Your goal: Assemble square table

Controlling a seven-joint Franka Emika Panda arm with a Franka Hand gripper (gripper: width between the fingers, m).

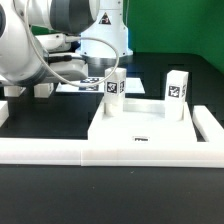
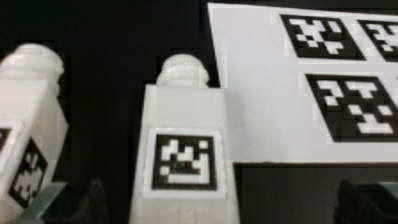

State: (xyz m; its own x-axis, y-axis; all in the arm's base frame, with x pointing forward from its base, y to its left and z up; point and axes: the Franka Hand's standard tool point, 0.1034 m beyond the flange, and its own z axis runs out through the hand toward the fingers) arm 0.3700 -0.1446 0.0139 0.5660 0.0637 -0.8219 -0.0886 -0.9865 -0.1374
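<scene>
The white square tabletop (image 1: 150,128) with its raised rim lies in the middle of the exterior view. One tagged white leg (image 1: 113,92) stands at its far corner on the exterior view's left, and a second leg (image 1: 177,96) stands at its far corner on the exterior view's right. My gripper (image 1: 103,70) hangs well to the left of the first leg in the exterior view. In the wrist view a tagged leg (image 2: 185,140) runs between my spread fingers (image 2: 79,200), with gaps on both sides. My gripper (image 2: 222,202) is open. Another leg (image 2: 32,125) lies beside it.
The long white border rail (image 1: 100,152) runs across the front of the table. The marker board (image 1: 72,86) lies behind the tabletop and also shows in the wrist view (image 2: 302,70). Small white parts (image 1: 42,90) lie at the exterior view's left, under my arm.
</scene>
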